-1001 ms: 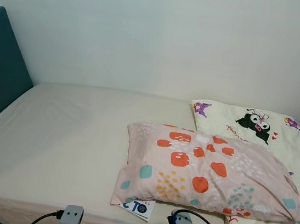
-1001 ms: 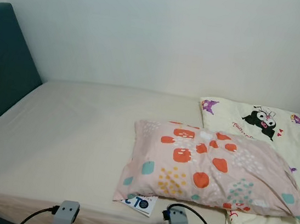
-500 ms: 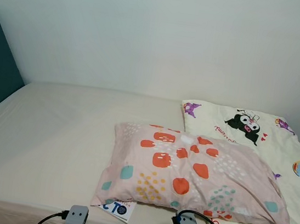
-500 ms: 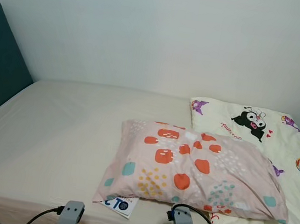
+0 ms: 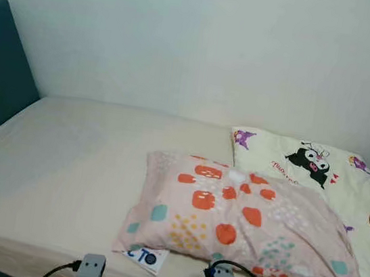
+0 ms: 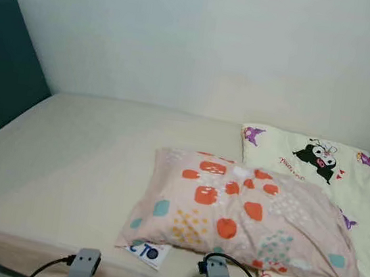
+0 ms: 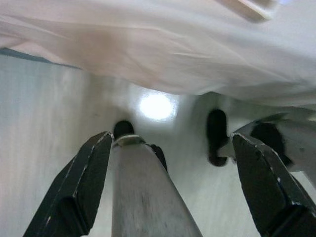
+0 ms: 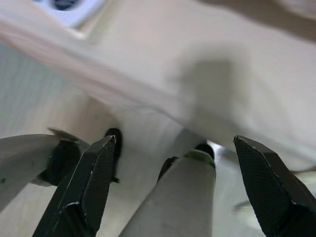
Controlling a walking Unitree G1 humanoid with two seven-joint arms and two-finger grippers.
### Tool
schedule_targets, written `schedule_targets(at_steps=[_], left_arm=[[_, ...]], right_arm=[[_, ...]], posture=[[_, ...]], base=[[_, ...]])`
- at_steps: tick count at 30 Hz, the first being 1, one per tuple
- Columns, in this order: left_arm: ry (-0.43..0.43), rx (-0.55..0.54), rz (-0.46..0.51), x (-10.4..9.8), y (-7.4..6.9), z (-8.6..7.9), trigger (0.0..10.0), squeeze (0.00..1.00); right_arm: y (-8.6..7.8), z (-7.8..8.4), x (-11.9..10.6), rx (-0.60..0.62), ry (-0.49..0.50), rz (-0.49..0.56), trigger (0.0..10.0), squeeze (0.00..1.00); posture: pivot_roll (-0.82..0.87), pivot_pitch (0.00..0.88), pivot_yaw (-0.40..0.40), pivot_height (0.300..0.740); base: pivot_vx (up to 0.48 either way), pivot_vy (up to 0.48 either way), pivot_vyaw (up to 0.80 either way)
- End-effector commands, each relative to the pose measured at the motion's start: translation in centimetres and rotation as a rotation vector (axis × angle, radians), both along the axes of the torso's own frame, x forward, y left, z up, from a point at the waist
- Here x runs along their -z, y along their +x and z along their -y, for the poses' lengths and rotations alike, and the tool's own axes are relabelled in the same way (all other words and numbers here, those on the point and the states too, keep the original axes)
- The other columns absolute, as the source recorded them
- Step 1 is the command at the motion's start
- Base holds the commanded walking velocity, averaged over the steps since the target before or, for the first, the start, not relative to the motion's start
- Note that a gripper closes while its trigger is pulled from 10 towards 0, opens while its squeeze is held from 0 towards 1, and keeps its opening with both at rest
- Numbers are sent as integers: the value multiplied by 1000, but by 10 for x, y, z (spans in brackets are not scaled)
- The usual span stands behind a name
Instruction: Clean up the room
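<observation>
A pink pillow (image 5: 243, 218) with orange and teal spots lies on the bed, near its front edge. A white booklet (image 5: 145, 257) with blue print sticks out from under the pillow's near left corner. A cream cartoon-print quilt (image 5: 318, 163) lies to the pillow's right, partly under it. Both arms hang low in front of the bed. In the left wrist view my left gripper (image 7: 170, 187) is open above the floor, empty. My right gripper (image 8: 175, 187) is also open and empty, below the bed's edge, with the booklet's corner (image 8: 69, 7) beyond it.
The cream bed sheet (image 5: 66, 157) is bare on the left half. A dark teal headboard (image 5: 0, 66) stands at the left and a plain wall behind. The sheet's edge (image 7: 148, 49) hangs over a pale floor (image 7: 44, 113), where my own legs stand.
The whole picture swung left, then back right and slightly down, so the camera moved. The pillow, booklet and quilt lie where they were. Both arms still hang low.
</observation>
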State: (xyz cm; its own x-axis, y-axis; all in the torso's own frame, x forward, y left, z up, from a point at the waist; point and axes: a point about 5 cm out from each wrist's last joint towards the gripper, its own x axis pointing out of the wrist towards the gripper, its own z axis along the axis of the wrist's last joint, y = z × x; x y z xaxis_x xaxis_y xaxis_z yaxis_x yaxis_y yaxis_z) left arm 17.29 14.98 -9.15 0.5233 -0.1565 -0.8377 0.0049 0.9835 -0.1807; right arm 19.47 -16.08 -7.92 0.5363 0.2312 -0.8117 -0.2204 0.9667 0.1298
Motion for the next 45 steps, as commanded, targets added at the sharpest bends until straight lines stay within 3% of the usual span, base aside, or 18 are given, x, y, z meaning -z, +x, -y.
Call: schedule_targets(at_steps=[1,8,18,20,27,29,34,45], left_arm=[[-39,-5,18,-2,4,4,10000,0],[-77,-3,38,-4,6,9,10000,0],[-83,-13,83,-9,16,6,10000,0],[-81,-24,107,-12,22,4,10000,0],[-71,-29,123,-15,27,3,10000,0],[-67,-20,147,-17,32,3,10000,0],[-48,17,171,-20,35,3,10000,0],[-24,70,215,-23,39,5,10000,0]], right_arm=[[0,4,0,52,-18,-8,10000,0],[3,18,-1,190,-42,-1,10000,0],[30,39,-19,387,-42,93,10000,0],[45,43,-30,431,24,157,10000,0],[68,45,-49,485,168,259,10000,0],[86,47,-67,525,292,351,10000,0],[96,50,-77,578,362,397,10000,0],[95,53,-77,654,457,409,10000,0]], posture=[[-129,0,22,700],[-135,0,25,700],[-152,0,39,690],[-153,0,39,675],[-156,0,41,655],[-158,0,43,640],[-158,0,43,620],[-145,0,39,575]], base=[[0,0,0],[0,0,0],[0,0,0],[0,0,0],[0,0,0],[0,0,0],[0,0,0],[0,0,0]])
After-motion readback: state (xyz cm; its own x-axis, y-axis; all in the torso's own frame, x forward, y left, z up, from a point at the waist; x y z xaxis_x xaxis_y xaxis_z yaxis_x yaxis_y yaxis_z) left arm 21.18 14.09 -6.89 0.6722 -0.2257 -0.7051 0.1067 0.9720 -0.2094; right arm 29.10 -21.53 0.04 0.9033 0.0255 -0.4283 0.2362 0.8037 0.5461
